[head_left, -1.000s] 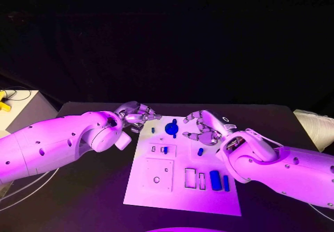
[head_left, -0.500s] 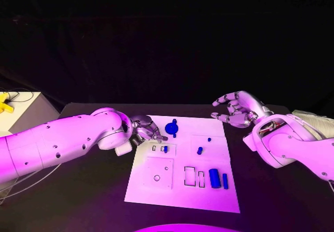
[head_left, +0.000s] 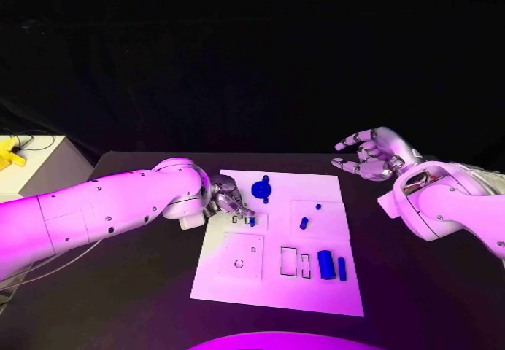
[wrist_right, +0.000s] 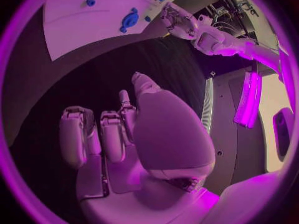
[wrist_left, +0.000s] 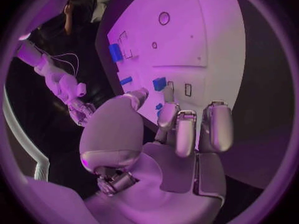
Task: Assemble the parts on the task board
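Note:
The white task board [head_left: 276, 281] lies in the middle of the black table. My left hand [head_left: 226, 200] reaches over its far left part, fingertips down by the small slots. A small blue part [head_left: 252, 219] stands beside those slots, also seen as a blue block [wrist_left: 159, 83]. Another blue bit [wrist_left: 159, 106] shows between my left thumb and a finger; whether it is held is unclear. A round blue part [head_left: 260, 190] sits at the far edge. My right hand [head_left: 374, 154] hovers off the board's far right corner, fingers spread and holding nothing.
Two small blue parts [head_left: 319, 206] [head_left: 303, 223] lie mid-board. Two long blue parts [head_left: 325, 264] [head_left: 341, 270] stand near the right edge beside empty rectangular slots [head_left: 287, 262]. A pale cabinet [head_left: 31, 164] with a yellow thing stands at the far left.
My right hand has left the board's middle and pulled back to the right. My left hand has come nearer along the board's left side to the small slots.

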Robot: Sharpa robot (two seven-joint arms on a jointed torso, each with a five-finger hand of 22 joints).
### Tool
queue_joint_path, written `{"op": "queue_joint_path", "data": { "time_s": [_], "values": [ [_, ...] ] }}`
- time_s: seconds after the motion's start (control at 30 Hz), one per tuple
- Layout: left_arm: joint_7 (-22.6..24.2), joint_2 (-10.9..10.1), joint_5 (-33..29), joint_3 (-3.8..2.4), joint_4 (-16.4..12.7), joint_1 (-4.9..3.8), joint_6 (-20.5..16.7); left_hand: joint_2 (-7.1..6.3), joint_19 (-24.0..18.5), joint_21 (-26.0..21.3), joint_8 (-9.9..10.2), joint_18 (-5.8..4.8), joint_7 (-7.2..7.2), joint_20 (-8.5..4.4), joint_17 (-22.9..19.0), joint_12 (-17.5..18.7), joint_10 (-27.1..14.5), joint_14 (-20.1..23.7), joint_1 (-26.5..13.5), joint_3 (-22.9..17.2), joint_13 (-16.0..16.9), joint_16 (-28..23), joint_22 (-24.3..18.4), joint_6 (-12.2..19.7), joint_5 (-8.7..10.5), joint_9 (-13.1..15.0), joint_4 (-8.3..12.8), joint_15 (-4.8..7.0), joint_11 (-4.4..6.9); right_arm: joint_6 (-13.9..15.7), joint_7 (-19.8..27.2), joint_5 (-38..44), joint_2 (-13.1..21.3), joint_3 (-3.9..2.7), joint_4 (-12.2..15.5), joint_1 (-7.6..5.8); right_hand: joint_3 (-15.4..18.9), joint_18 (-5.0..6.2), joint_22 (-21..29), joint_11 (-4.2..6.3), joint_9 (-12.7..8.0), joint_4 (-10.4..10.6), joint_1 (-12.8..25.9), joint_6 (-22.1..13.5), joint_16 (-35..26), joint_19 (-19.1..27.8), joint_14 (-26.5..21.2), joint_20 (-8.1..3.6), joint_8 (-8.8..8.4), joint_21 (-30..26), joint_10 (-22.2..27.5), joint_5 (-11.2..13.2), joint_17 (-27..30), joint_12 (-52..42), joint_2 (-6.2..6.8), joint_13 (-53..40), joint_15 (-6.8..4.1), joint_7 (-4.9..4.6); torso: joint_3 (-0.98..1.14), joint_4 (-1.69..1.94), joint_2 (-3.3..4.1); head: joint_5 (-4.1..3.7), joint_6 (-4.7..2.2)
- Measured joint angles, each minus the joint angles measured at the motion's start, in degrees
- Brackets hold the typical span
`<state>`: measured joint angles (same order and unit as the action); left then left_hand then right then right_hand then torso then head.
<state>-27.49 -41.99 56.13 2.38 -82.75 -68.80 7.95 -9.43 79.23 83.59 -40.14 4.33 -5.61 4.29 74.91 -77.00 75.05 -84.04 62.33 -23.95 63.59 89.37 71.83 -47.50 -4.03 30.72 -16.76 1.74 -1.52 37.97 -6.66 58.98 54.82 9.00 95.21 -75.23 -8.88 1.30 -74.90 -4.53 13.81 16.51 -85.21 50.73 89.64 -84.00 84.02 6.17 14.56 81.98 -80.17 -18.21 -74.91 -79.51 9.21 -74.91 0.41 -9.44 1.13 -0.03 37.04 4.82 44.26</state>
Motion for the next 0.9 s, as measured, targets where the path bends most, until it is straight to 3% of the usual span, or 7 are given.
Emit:
{"op": "queue_joint_path", "data": {
  "time_s": [0.27, 0.9],
  "values": [
    [-1.1, 1.2, 1.4, 0.40, 1.2, -0.01, 0.4, 0.00, 0.0, 0.0, 0.0, 0.00, 0.20, 0.00, 0.0, 0.3, 0.0, 0.0, 0.0, 0.2, -0.4, 0.0, 0.0, 0.2, 0.00, 0.1, 0.2, 0.00, 0.00, -0.2, 0.0, 0.1, -0.4, 0.01, -0.5, -0.07, -0.3, 0.00, 0.0, 0.04, -0.1, 0.0, 0.2, -0.2, 0.0, 0.0, 0.0, 0.00, 0.00, -0.3, 0.5, 0.0, 0.0, 0.4, 0.23, 0.0, 0.00, -0.18, -0.07, 0.07, 0.12, -0.15, 0.38],
    [-1.5, 2.6, 1.1, 0.40, 1.4, -0.04, 0.5, 0.00, 0.0, 0.0, -0.3, 0.00, 0.20, 0.01, 0.0, 0.3, 0.0, 0.0, 0.0, 0.2, -0.4, 0.0, 0.0, 0.2, 0.00, 0.2, 0.2, -0.01, -0.01, -0.5, -0.1, 0.6, -1.1, 0.01, -1.0, -0.09, -0.6, -0.01, 0.0, -0.15, -0.1, 0.0, 0.2, -0.2, -0.2, 0.0, 0.0, 0.00, 0.00, -0.5, 0.7, -0.2, 0.0, 0.7, 0.22, 0.0, 0.00, -0.17, -0.13, 0.02, 0.30, -0.28, 1.55]
  ]
}}
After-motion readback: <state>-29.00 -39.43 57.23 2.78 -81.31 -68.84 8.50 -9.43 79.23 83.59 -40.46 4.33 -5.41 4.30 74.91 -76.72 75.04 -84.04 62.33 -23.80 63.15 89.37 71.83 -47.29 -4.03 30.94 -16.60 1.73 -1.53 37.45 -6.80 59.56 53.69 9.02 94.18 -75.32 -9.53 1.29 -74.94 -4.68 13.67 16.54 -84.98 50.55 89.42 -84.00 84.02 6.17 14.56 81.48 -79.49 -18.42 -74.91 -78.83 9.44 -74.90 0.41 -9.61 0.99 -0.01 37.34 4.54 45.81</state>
